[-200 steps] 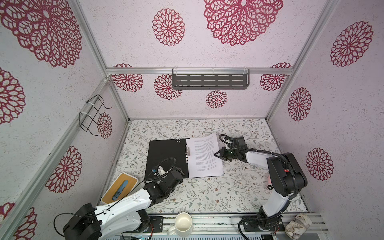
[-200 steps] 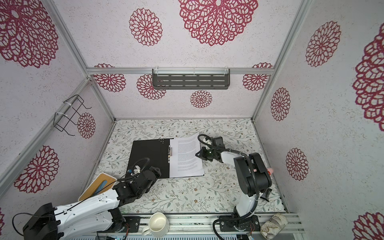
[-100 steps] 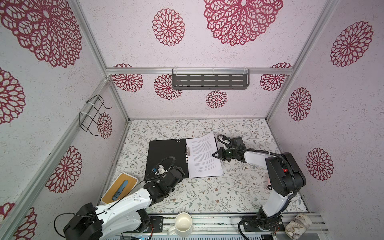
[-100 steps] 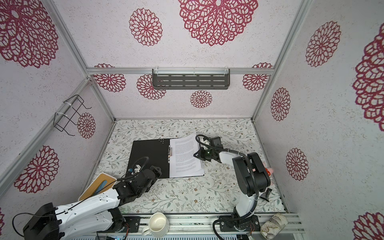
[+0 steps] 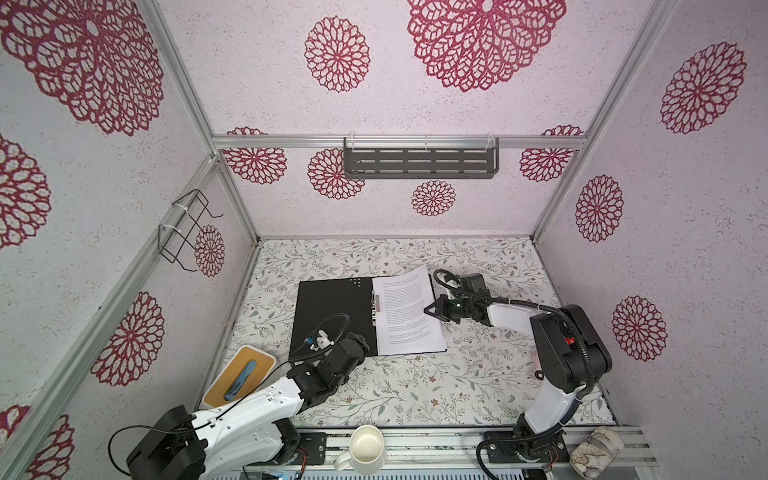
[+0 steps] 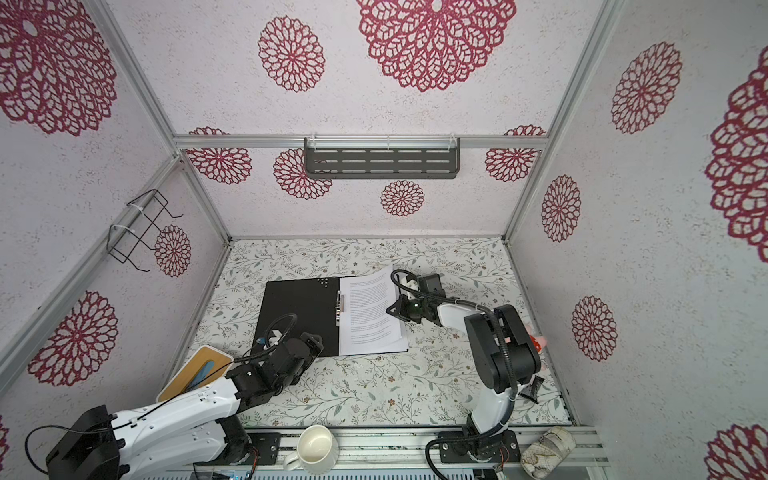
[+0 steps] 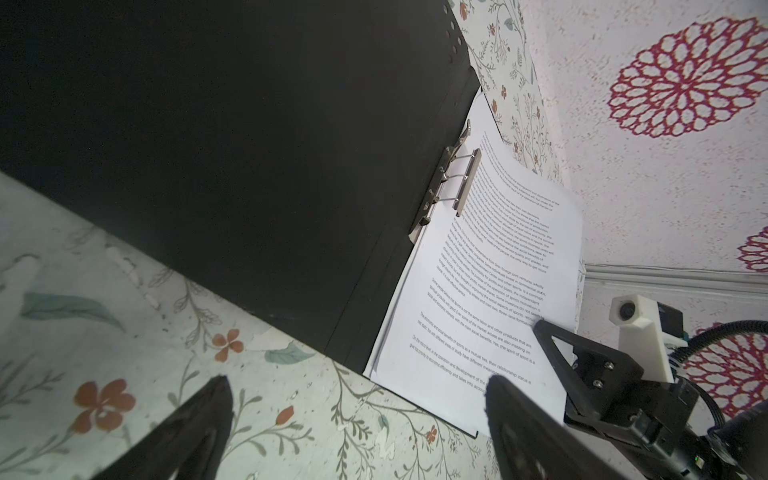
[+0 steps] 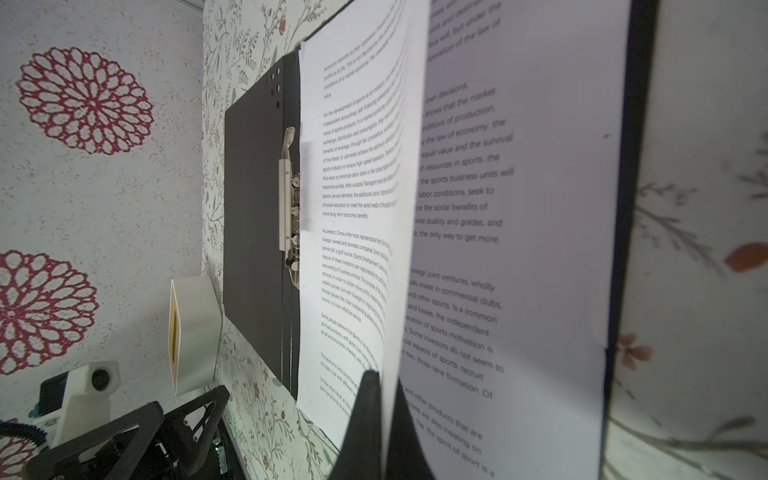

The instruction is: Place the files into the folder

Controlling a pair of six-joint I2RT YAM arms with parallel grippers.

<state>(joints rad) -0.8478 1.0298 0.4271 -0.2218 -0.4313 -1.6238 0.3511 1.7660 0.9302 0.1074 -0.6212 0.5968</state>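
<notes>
The folder (image 5: 332,307) (image 6: 299,307) lies open on the table, black inside up, its metal clip (image 5: 375,305) (image 7: 453,187) along the spine. The files (image 5: 405,316) (image 6: 370,316) are white printed sheets stacked on its right half. My right gripper (image 5: 428,309) (image 6: 390,309) (image 8: 384,415) is shut on the right edge of the top sheet (image 8: 519,208), which is lifted and curled above the sheet below (image 8: 353,208). My left gripper (image 5: 361,343) (image 6: 318,340) (image 7: 356,380) hangs open over the table at the folder's front edge, holding nothing.
A white box with a wooden lid (image 5: 239,376) stands at the front left by the left arm. A mug (image 5: 363,446) and a patterned bundle (image 5: 596,451) sit on the front rail. A wire rack (image 5: 187,228) and a grey shelf (image 5: 419,162) hang on the walls.
My right gripper has moved slightly left with the top sheet's edge, bowing the sheet more. The left arm has not moved.
</notes>
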